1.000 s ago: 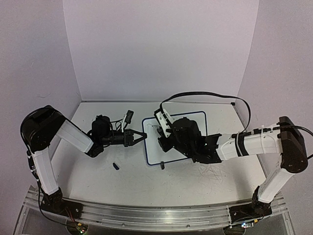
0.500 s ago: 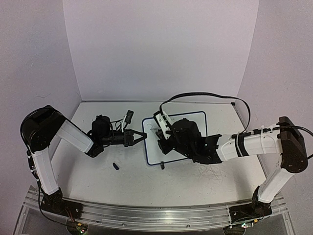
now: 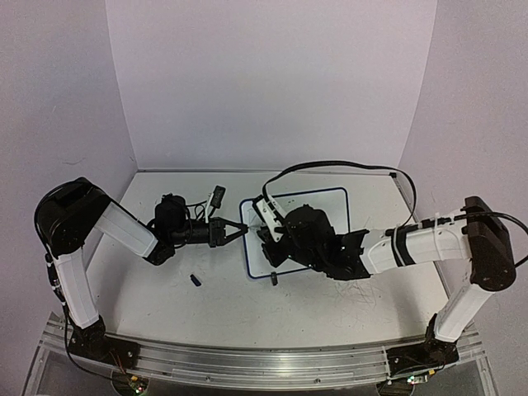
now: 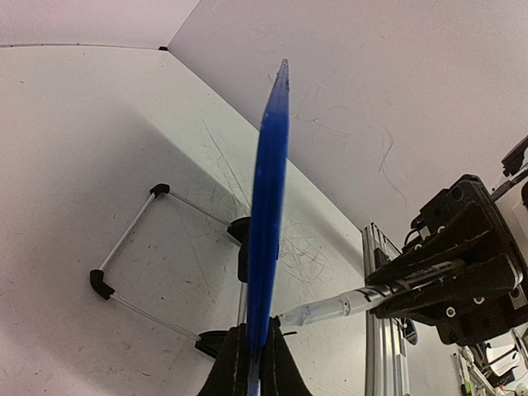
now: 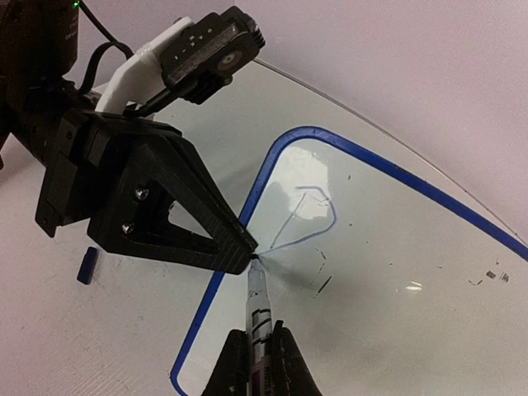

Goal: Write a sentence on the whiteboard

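Whiteboard (image 3: 255, 262) sits mid-worktop, between the two arms, dark blue rim all round.

Left claw (image 4: 255, 356): pinched tight on the board's left rim, seen edge-on in the left wrist view as a blue strip rising from between the fingers.

Right claw (image 5: 257, 351): closed on a marker (image 5: 259, 309), barrel held between the fingers and pointing away from the wrist. Marker tip touches the white surface just inside the left rim, close beside the left claw's fingertips.

Writing: only one blue loop (image 5: 307, 216) shows on the board, a rounded closed outline just beyond the marker tip. A few small dark specks are scattered nearby on the board.

Small dark cap (image 3: 196, 280) lies on the worktop (image 3: 165, 301), near the board's front left corner and apart from it.
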{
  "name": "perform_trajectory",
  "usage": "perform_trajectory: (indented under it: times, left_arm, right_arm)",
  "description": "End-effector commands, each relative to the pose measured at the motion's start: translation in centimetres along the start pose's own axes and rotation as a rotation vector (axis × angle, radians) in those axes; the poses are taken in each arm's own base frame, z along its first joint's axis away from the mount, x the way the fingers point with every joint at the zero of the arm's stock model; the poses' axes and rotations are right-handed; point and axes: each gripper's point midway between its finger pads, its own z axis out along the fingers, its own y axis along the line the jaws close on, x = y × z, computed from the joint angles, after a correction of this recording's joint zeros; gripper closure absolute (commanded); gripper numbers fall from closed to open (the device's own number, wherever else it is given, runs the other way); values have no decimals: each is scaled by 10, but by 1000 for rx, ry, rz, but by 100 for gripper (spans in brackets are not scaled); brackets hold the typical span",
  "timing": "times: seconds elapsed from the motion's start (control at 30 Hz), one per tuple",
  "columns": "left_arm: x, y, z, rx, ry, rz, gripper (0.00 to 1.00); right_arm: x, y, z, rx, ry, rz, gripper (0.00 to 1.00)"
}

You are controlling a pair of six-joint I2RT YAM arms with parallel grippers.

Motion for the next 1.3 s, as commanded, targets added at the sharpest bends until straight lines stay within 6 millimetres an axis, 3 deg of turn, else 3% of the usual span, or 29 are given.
perform_trajectory:
  times: [0.0, 0.13, 0.3, 0.4, 0.53, 1.27]
  left_arm:
    - [-19, -26, -3, 63, -37, 54, 100]
    - [-19, -27, -4, 63, -40, 55, 100]
    - [-17, -26, -5, 59, -37, 51, 100]
    - [-16, -25, -5, 58, -35, 50, 100]
    - [-17, -26, -5, 60, -36, 51, 100]
    - [-18, -26, -3, 67, -32, 50, 100]
  right_arm:
    - [-4, 2, 8, 2, 2, 6, 100]
    - [-6, 1, 7, 3, 0, 6, 100]
    - [-39, -20, -22, 45, -87, 49, 100]
    - [-46, -34, -27, 48, -107, 73, 100]
    - [-44, -40, -22, 62, -99, 66, 100]
    - [-30, -33, -16, 30, -83, 35, 100]
